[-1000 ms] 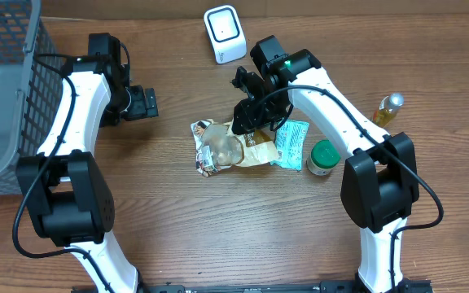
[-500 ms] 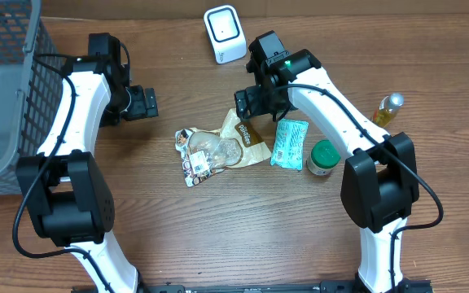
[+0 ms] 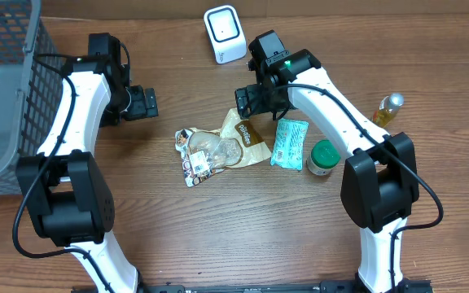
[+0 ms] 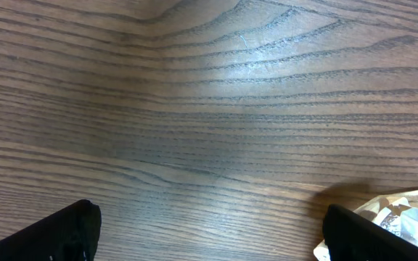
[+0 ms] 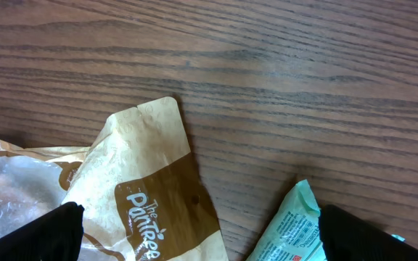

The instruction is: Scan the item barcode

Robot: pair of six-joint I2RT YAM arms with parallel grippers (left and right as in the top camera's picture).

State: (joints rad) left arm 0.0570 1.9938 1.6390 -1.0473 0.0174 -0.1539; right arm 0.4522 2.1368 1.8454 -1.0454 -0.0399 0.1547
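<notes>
The item, a tan and brown snack bag (image 3: 218, 148) with a clear window, lies flat on the wooden table mid-frame. My right gripper (image 3: 252, 101) hovers just past its far right corner, open and holding nothing. In the right wrist view the bag (image 5: 140, 185) lies below and between the spread fingers (image 5: 42, 235), with my right gripper (image 5: 202, 243) open above it. The white barcode scanner (image 3: 225, 34) stands at the table's back edge. My left gripper (image 3: 145, 103) is open to the left of the bag, and in its wrist view my left gripper (image 4: 209, 239) spans bare wood, with the bag's corner (image 4: 405, 210) by its right finger.
A teal packet (image 3: 290, 142) lies right of the bag, also showing in the right wrist view as a teal packet (image 5: 296, 225). A green-lidded jar (image 3: 322, 157) and a small bottle (image 3: 389, 107) stand further right. A wire basket (image 3: 2, 89) fills the far left.
My right gripper opened and let go of the snack bag. The bag dropped flat and now lies further left, and the gripper drew back toward the scanner. The left arm stayed still.
</notes>
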